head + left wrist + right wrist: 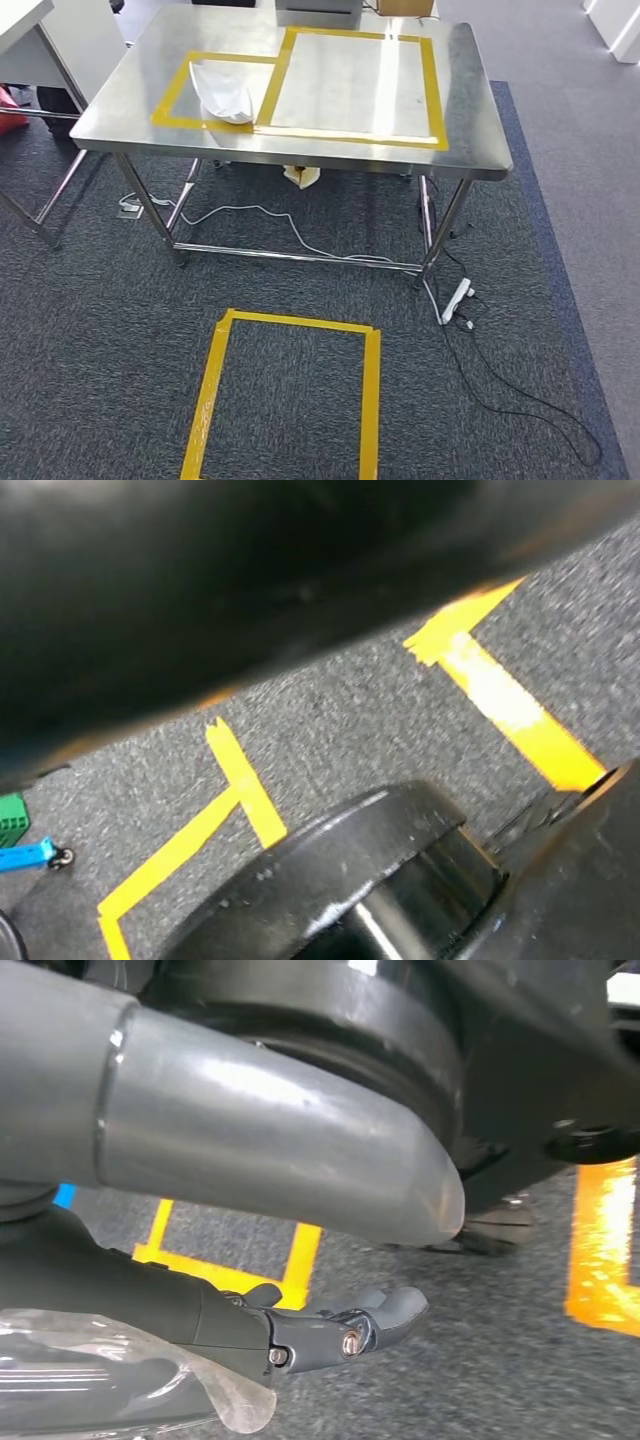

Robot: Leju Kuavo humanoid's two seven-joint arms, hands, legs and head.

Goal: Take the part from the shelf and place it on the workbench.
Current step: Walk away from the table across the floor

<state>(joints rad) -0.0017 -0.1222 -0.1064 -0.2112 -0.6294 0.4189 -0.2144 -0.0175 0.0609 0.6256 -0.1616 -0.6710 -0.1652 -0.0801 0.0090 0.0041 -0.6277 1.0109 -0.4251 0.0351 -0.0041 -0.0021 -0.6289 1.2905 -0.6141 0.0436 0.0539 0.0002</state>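
In the right wrist view my right hand (249, 1260) hangs low over the carpet, its thick grey thumb (264, 1150) over its dark fingers (332, 1335). Clear plastic wrapping (113, 1380) lies against those fingers, with nothing held in the hand. In the head view the steel workbench (468, 110) stands ahead, with two yellow taped rectangles on its top. A white bagged part (223, 92) lies in the left taped square (170, 100). The larger right taped rectangle (434, 90) holds nothing.
A yellow taped square (215, 380) marks the dark carpet in front of the workbench. Cables and a white power strip (456, 300) lie by the bench's right legs. Another table (45, 40) stands at far left. Small green and blue items (19, 835) lie on the floor.
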